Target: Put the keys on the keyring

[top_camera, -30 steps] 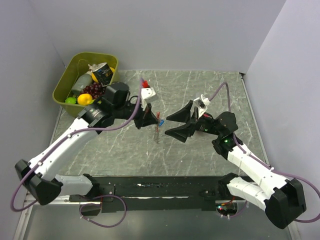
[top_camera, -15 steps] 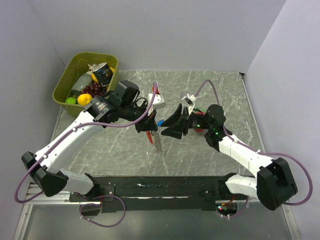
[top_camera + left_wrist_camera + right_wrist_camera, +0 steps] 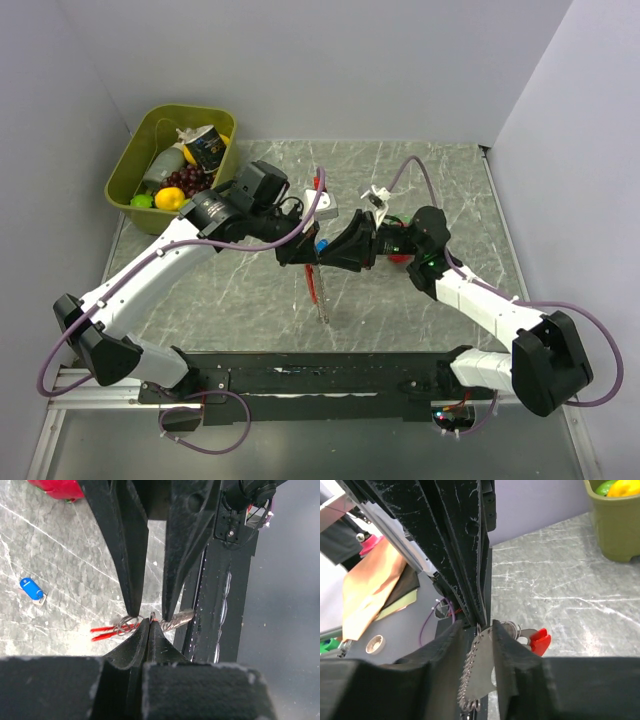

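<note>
My left jaws are pinched together on the keyring point(image 3: 107, 629), whose silvery strip point(image 3: 476, 670) hangs down. My right jaws flank that strip from the opposite side, and I cannot tell whether they grip it. Just beyond the keyring, the blue key point(image 3: 32, 589) lies on the worktop point(image 3: 240, 290).

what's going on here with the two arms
Both arms meet over the table. The left gripper has its jaws shut on the keyring, at the metal rings beside its red clip. The right gripper has its jaws flanking a toothed silvery piece of that bunch; whether they grip it is unclear. The blue key lies loose on the table, not yet on the ring.
</note>
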